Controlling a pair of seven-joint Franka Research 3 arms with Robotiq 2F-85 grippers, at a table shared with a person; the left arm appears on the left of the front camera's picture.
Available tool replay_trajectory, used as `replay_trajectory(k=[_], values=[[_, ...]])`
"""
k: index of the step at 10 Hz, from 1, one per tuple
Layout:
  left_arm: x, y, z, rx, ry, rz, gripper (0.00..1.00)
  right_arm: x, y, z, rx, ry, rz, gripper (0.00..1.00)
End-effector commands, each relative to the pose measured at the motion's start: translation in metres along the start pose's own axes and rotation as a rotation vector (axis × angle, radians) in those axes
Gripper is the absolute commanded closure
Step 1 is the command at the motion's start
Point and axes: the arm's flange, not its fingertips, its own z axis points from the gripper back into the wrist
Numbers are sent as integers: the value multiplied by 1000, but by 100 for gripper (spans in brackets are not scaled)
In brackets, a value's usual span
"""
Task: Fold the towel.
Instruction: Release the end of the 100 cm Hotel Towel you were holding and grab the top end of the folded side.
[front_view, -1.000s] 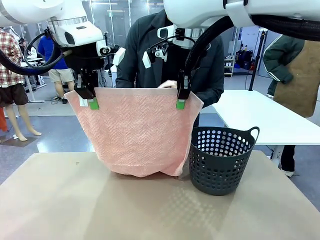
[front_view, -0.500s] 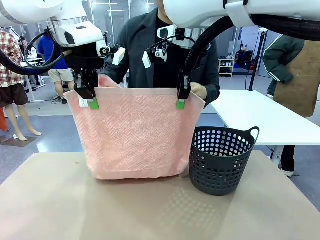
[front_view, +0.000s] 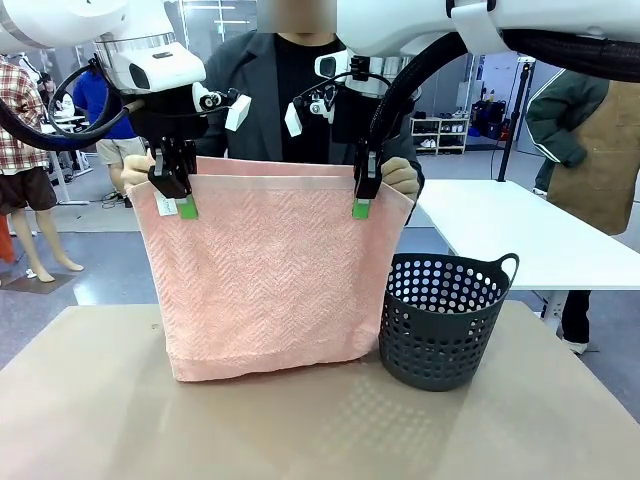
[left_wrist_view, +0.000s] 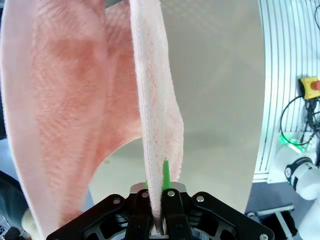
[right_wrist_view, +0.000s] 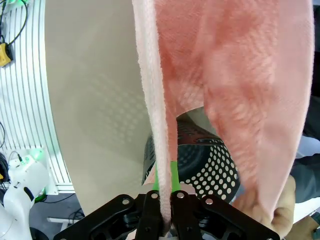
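Here the bench (front_view: 100, 420) is the widest thing, a tan sheet that carries the basket (front_view: 440, 320) on the robot's right of its middle. Beyond the basket, at the far side, stands a person (front_view: 300, 90) in a dark jacket, facing the robot.

The towel (front_view: 270, 270) hangs upright just to the left of the basket, wider and far taller than it. Its lower edge rests on the bench level with the basket's foot. Its right edge lies close against the basket's wall, though I cannot tell whether they touch. It is doubled. The near layer faces the robot, and the far layer rises a little higher behind it, showing a plain hem band along the top. In the wrist views the two layers hang apart, with bare bench showing between them.

The left gripper (front_view: 185, 205) is high up and well to the left of the basket, its jaws clamped on the near layer's top left corner. The right gripper (front_view: 360, 205) is above the basket's left rim, its jaws likewise pinched tight on the top right corner.

The person's hands hold the far layer's top corners. One hand (front_view: 400, 178) is above the basket, just beside the right gripper. The other hand (front_view: 132, 172) is farthest left, beside the left gripper.
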Motion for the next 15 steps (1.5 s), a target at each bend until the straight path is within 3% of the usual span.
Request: replay_trajectory(k=[1,12,13,14,15], values=[[-1,0,0,4,10,-3,100,0,1,1,1,0,0,100],[-1,0,0,4,10,-3,100,0,1,1,1,0,0,100],[0,0,0,0,0,0,77,0,0,0,1,0,1,98],[0,0,1,11,2,-1,61,-1,1,1,-2,-9,3,68],[0,0,3,7,-2,-8,41,-3,2,2,-1,-4,1,64]])
